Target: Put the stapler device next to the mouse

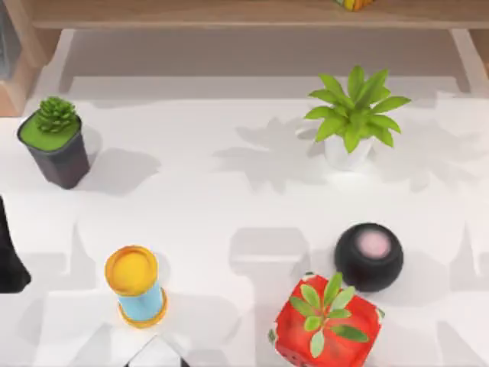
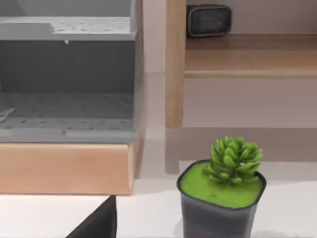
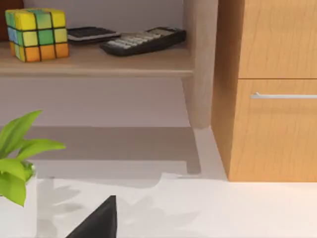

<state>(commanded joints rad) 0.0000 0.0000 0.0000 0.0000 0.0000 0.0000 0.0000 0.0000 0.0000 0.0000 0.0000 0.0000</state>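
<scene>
Since you cannot tell where the stapler or the mouse lies, count the task as unstarted: 0 steps done, with grasp, carry and placing all left. The left arm [image 1: 9,256] sits parked at the table's [image 1: 229,206] left edge; you cannot tell the left gripper's [image 2: 99,223] state. In front of the succulent pot [image 1: 55,145], the yellow-topped cylinder [image 1: 136,284] stands near the front edge. Mid-table is bare, good room for moving. Rightward, the red pot [image 1: 327,325] touches the black round object [image 1: 369,256]. You cannot tell the right gripper's [image 3: 99,223] state
</scene>
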